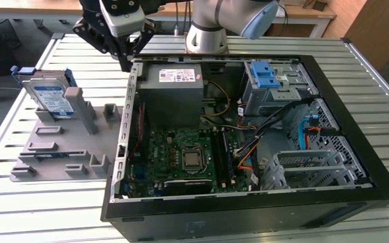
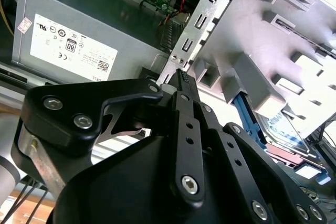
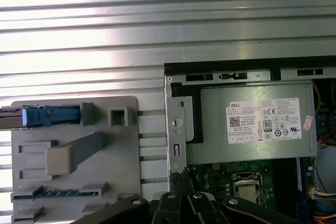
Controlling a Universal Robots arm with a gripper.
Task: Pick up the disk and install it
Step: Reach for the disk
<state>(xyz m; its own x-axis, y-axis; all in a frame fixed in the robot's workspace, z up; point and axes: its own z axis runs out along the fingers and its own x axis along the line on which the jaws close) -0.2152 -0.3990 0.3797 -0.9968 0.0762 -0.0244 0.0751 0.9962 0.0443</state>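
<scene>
The disk (image 1: 51, 98), silver with a white-and-blue label and blue frame, stands on edge in a grey holder (image 1: 52, 147) at the exterior view's upper left. The gripper (image 1: 125, 67), closed and empty, hangs beside the case (image 1: 248, 215).

Gripper (image 1: 125, 65) upper left of frame, fingers together, empty, tip just above open PC case (image 1: 248, 216) upper-left corner. Disk (image 1: 51, 97) upright in grey holder (image 1: 49, 152), frame left, apart from gripper.
</scene>
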